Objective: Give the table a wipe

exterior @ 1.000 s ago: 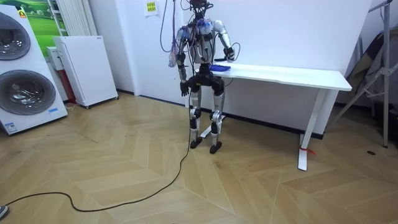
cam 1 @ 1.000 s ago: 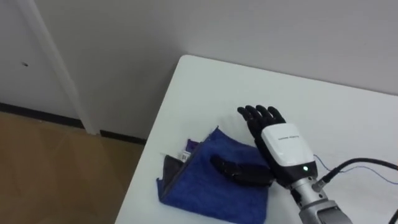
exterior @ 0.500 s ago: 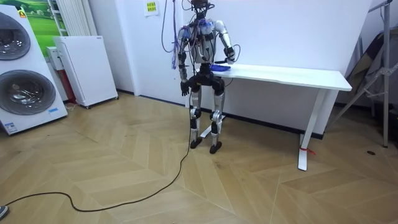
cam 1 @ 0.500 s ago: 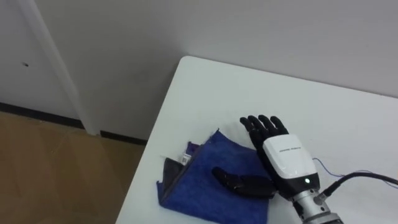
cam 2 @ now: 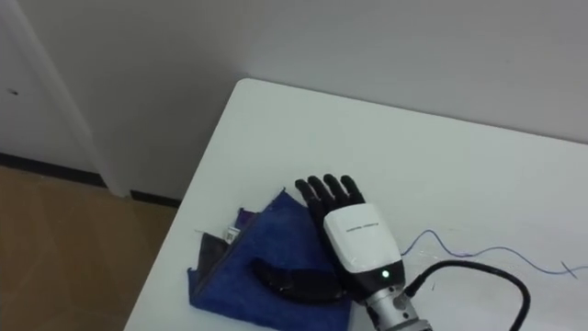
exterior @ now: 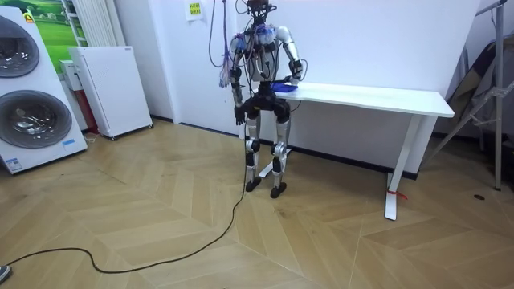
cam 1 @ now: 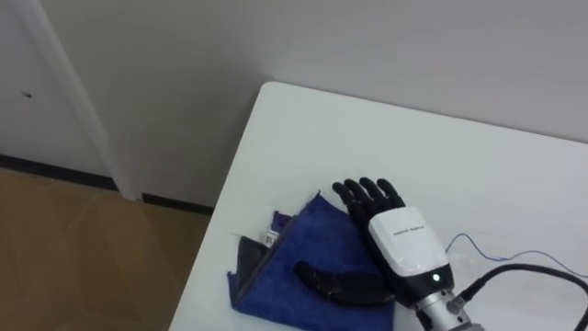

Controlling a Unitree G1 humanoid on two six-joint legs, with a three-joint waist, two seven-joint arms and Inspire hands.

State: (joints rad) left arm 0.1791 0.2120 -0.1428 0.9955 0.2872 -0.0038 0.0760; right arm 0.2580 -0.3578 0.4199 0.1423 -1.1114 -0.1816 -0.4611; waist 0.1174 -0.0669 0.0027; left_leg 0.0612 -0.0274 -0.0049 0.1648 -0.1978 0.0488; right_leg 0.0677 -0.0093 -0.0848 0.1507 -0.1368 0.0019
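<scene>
A blue cloth (cam 1: 280,267) (cam 2: 241,257) with a small tag at its edge lies near the left end of the white table (cam 1: 386,138) (cam 2: 386,129). My right hand (cam 1: 397,241) (cam 2: 358,237) lies flat on the cloth's right part, open, with straight fingers reaching past its far corner and the thumb spread over the cloth. In the room view I stand at the table's (exterior: 377,98) left end with the right arm out over the cloth (exterior: 281,86). My left hand (exterior: 238,115) hangs at my side.
The table's left edge (cam 1: 225,211) drops to the wooden floor just beside the cloth, and a wall runs behind the table. A thin blue pen line is drawn on the table right of the hand. A washing machine (exterior: 32,88) and a white cabinet (exterior: 108,88) stand well off.
My right hand has slid back toward me and slightly left, further onto the cloth. The cloth has stayed about where it was.
</scene>
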